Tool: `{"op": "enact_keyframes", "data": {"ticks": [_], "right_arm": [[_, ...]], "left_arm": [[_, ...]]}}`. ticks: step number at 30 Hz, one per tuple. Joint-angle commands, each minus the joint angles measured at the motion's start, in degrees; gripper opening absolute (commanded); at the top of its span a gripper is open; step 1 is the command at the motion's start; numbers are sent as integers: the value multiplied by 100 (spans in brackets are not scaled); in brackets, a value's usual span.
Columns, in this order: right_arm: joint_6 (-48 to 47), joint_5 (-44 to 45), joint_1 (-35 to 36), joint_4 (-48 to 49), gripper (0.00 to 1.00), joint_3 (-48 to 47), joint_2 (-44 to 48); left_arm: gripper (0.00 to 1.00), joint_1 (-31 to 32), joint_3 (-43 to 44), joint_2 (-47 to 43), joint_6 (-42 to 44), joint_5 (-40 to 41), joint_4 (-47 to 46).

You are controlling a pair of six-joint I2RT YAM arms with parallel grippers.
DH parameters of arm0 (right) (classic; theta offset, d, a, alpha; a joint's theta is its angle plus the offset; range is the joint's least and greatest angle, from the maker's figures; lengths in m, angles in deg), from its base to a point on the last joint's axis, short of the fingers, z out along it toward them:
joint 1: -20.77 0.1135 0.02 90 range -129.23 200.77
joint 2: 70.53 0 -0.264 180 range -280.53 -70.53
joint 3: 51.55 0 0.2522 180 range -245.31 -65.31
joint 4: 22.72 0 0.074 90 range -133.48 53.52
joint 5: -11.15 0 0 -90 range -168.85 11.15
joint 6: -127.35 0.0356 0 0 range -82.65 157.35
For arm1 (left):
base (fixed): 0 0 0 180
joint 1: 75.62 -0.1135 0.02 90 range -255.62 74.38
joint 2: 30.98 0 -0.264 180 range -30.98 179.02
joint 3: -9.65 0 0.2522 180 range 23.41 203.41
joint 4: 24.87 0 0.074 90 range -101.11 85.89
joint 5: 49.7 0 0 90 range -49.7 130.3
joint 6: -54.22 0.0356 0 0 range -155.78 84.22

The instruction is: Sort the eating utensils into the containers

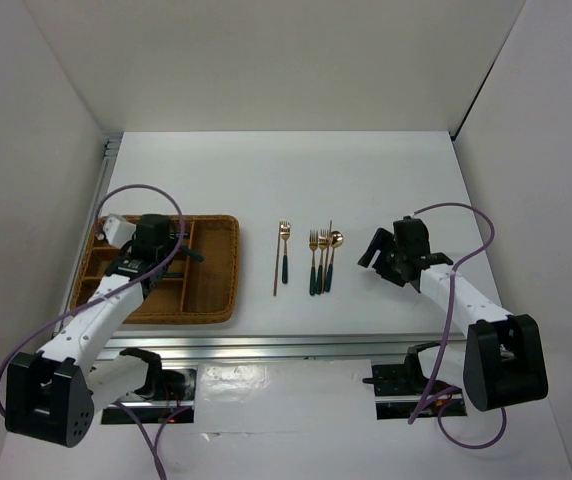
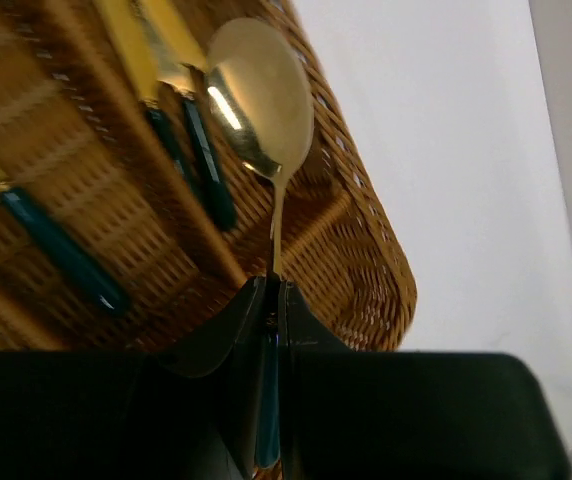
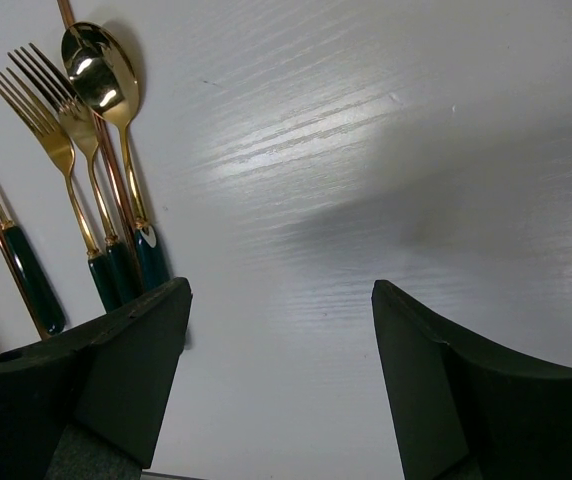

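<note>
- Near-left corner of the worktop (image 1: 366,180): the wicker tray (image 1: 216,292) lies close to the left edge, dividers showing.
- The left gripper (image 1: 178,250) hangs over the tray's middle, fingers (image 2: 228,330) pinched tight on the green handle of a spoon (image 2: 261,105). Its gold bowl points away over the wicker; whether it touches the weave, and which compartment lies beneath, cannot be told.
- Inside the tray, just beside that bowl, two gold-bladed utensils (image 2: 201,160) lie side by side along a divider. A third utensil (image 2: 61,250) rests in the next compartment.
- Right of centre, the right gripper (image 3: 281,300) hovers low over bare worktop, jaws spread wide and holding nothing.
- Mid-worktop, between tray and right gripper, the unsorted pieces lie with heads toward the far edge. Two forks (image 3: 51,130) and a second spoon (image 3: 101,75) are bunched together, with a thin stick (image 3: 111,170) between them.
- Nearer the tray, set apart from that bunch, a lone fork (image 1: 285,250) lies just beside another stick (image 1: 276,265).
</note>
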Motion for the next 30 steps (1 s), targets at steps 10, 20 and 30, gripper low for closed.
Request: {"op": "enact_keyframes", "data": {"ticks": [10, 20, 30], "right_arm": [[-2, -27, -34, 168, 81, -1, 31], [-2, -79, -34, 168, 81, -1, 31], [-2, -132, -34, 221, 81, -1, -74]], "left_arm": [[20, -1347, -16, -136, -1510, 256, 1208], [25, -1637, -16, 242, -1888, -25, 1586], [55, -1638, 414, 67, -1302, -569, 1781]]}}
